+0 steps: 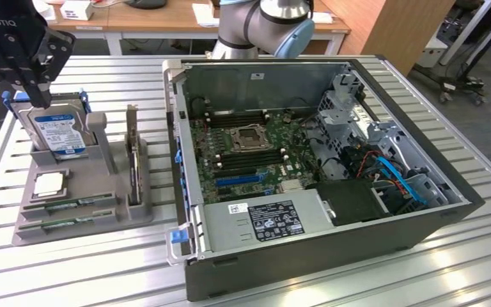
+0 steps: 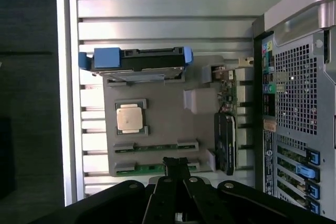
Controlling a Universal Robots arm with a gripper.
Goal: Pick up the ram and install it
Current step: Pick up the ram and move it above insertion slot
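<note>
The pincer [image 1: 38, 96] is hanging shut and empty at the exterior view's upper left, above the hard drive [image 1: 58, 131]. The ram [image 1: 64, 205] is lying in the grey holder [image 1: 116, 217] at lower left on the surface [image 1: 58, 272].

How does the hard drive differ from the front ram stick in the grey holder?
The hard drive stands upright, tall and broad; the front ram stick sits low, long and narrow. The hard drive is silver with a blue label and blue side rails; the ram stick is green. Both sit in slots of the grey holder.
</note>
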